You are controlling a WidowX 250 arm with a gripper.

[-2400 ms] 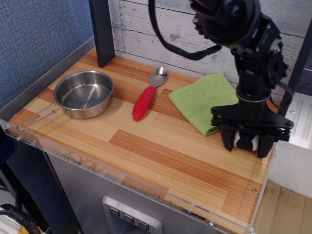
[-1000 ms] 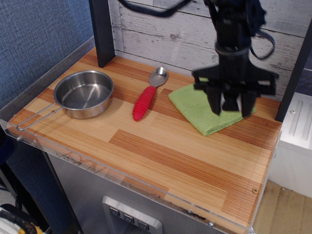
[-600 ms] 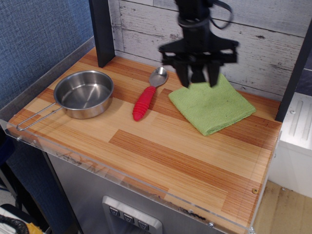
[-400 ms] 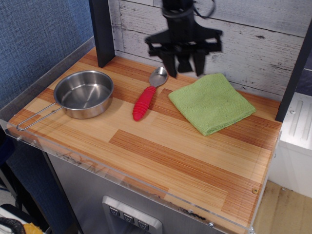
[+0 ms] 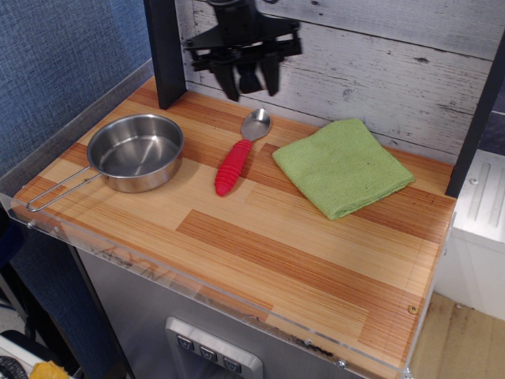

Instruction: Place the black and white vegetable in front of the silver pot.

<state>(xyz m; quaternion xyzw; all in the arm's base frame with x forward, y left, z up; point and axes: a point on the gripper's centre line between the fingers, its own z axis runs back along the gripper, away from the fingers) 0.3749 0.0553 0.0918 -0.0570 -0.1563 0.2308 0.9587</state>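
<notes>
The silver pot (image 5: 136, 151) stands at the left of the wooden table, its wire handle pointing to the front left. My gripper (image 5: 252, 81) hangs in the air at the back of the table, above and behind the spoon's bowl and to the right of and behind the pot. Its fingers (image 5: 232, 84) are closed around a small dark thing. That is the black and white vegetable (image 5: 252, 78), mostly hidden between them. No such toy lies on the table.
A metal spoon with a red handle (image 5: 235, 164) lies just right of the pot. A folded green cloth (image 5: 343, 166) lies at the right back. A black post (image 5: 164, 51) stands at the back left, close to my gripper. A white plank wall (image 5: 379, 71) is behind.
My gripper has risen from the table's front right with the toy and swung left across the cloth and spoon to the back, near the black post. Pot, spoon and cloth have not moved.
</notes>
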